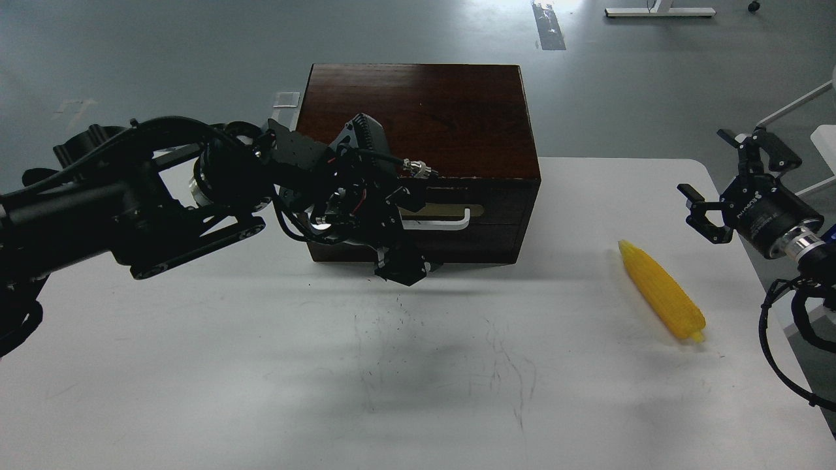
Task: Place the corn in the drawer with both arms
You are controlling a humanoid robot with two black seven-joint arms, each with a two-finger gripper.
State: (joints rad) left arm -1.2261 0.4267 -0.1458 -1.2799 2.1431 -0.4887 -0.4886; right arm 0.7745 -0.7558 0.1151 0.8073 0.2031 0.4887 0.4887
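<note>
1. The drawer (pixel 467 219) sits flush in the front of the box (pixel 418 117), so it is judged closed. Its handle (pixel 450 219) is partly hidden by the left gripper (pixel 400 266).
2. The corn (pixel 661 291) lies on the table (pixel 261 378), right of the box and well apart from it, tapered tip pointing far-left.
3. Step in hand, as judged: open the drawer with the left arm.
   - Bring the fingers level with the handle bar before closing on it.
   - Hook or grip the bar near its middle so that the pull does not twist the drawer.
   - Pull straight toward the near edge; a skewed pull could drag the whole box across the table.
   - Open far enough for the corn to drop in lengthwise.
4. Left gripper: it hangs in front of the box, level with the handle. It appears dark and end-on; its finger gap cannot be told, nor whether it touches the handle.
5. Right gripper (pixel 728 186): it hovers far-right of the corn, clear of it. Its fingers are spread wide and hold nothing.
6. The right arm is not yet over the corn; it is to descend on it at mid-length once the drawer is open.
</note>
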